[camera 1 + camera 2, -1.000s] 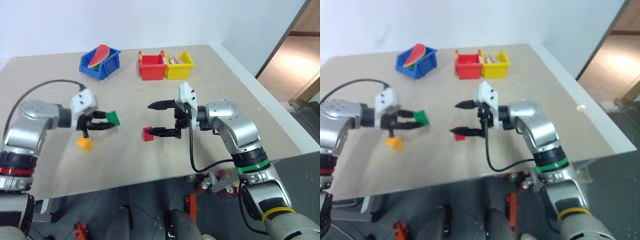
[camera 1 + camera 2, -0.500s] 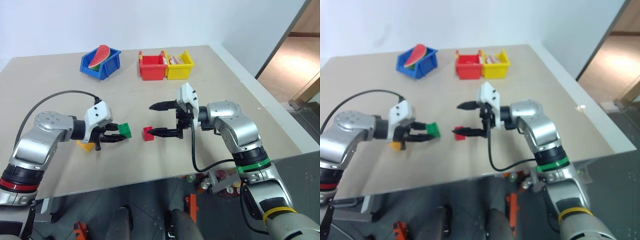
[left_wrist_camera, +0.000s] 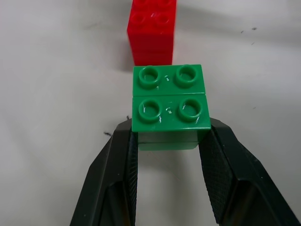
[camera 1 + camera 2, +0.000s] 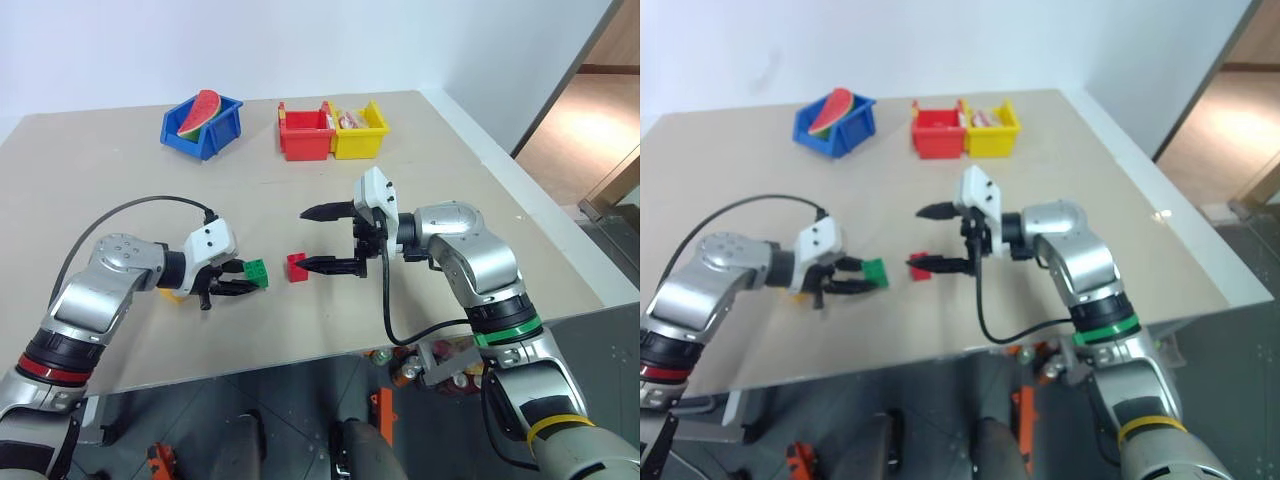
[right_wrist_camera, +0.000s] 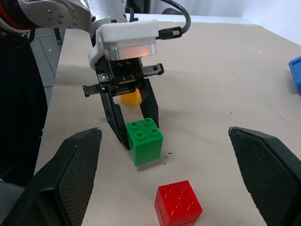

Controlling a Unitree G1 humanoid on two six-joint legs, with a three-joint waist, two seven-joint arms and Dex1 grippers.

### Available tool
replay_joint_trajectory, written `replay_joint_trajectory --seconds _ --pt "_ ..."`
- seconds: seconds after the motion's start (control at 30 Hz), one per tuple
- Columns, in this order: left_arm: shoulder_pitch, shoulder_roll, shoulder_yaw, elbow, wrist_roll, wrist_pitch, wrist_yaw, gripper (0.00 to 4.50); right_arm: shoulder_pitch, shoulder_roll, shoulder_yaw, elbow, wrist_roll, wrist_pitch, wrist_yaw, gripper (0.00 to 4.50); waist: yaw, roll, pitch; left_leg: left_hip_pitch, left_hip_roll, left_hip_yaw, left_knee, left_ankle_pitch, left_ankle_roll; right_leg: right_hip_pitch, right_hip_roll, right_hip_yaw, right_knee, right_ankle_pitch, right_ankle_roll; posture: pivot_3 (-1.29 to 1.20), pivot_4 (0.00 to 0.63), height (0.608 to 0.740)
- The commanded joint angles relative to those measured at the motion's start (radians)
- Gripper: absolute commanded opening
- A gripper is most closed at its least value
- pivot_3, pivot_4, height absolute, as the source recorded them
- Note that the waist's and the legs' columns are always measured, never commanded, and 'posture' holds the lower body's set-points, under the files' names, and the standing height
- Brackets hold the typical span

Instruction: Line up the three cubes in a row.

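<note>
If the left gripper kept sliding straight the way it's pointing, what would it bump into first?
Most likely the red cube. The left gripper is shut on the green cube, and the red one sits on the table just beyond it, slightly off to one side, so the green cube would probably touch it first.

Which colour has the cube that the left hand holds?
Green cube; the left wrist view shows it best.

green cube: small green plastic studded block point(image 3: 170, 104), upright, clamped in the left pincer point(image 4: 240, 283).
red cube: small red plastic studded block point(image 4: 296, 267), on the worktop at the green's 3 o'clock, just beside, apart.
yellow-orange cube: small plastic block point(image 5: 131, 97), behind the left pincer, mostly hidden.
</note>
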Motion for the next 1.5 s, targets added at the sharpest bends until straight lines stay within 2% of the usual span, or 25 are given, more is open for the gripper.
replay_joint_trajectory --seconds 0.03,0.83,0.9,1.1,1.13,1.33,1.5 --pt "-0.021 0.002 0.004 0.006 0.013 -0.029 0.007 1.29 -0.001 -0.011 -0.013 -0.041 0.006 -0.011 -0.003 4.5 0.0 0.0 0.0 0.0 0.0 0.0 0.0 0.0 0.0 0.0 0.0 0.0 0.0 0.0 0.0 0.0 0.15 0.74" --pt "-0.057 -0.035 -0.029 0.097 0.068 -0.109 -0.013 1.29 0.013 -0.022 -0.011 -0.052 0.006 -0.005 -0.009 4.5 0.0 0.0 0.0 0.0 0.0 0.0 0.0 0.0 0.0 0.0 0.0 0.0 0.0 0.0 0.0 0.0 0.15 0.74" --pt "-0.063 -0.035 -0.027 0.105 0.066 -0.116 -0.024 2.33 0.014 -0.023 -0.011 -0.053 0.006 -0.005 -0.01 4.5 0.0 0.0 0.0 0.0 0.0 0.0 0.0 0.0 0.0 0.0 0.0 0.0 0.0 0.0 0.0 0.0 0.15 0.74" --pt "-0.082 -0.016 -0.027 0.105 0.078 -0.14 -0.058 4.3 0.015 -0.025 -0.011 -0.054 0.006 -0.005 -0.009 4.5 0.0 0.0 0.0 0.0 0.0 0.0 0.0 0.0 0.0 0.0 0.0 0.0 0.0 0.0 0.0 0.0 0.15 0.74" --pt "-0.086 -0.01 -0.024 0.099 0.078 -0.138 -0.062 4.45 0.015 -0.025 -0.011 -0.053 0.006 -0.005 -0.009 4.5 0.0 0.0 0.0 0.0 0.0 0.0 0.0 0.0 0.0 0.0 0.0 0.0 0.0 0.0 0.0 0.0 0.15 0.74" --pt "-0.105 0.049 0.018 0.013 0.038 -0.056 -0.087 4.45 0.013 -0.023 -0.012 -0.052 0.01 -0.002 -0.007 4.5 0.0 0.0 0.0 0.0 0.0 0.0 0.0 0.0 0.0 0.0 0.0 0.0 0.0 0.0 0.0 0.0 0.15 0.74" --pt "-0.102 0.074 0.145 -0.085 -0.066 0.125 -0.023 4.45 0.01 -0.025 -0.014 -0.043 0.017 0.009 0.002 4.5 0.0 0.0 0.0 0.0 0.0 0.0 0.0 0.0 0.0 0.0 -0.001 0.0 -0.001 0.0 0.0 0.0 0.15 0.74"
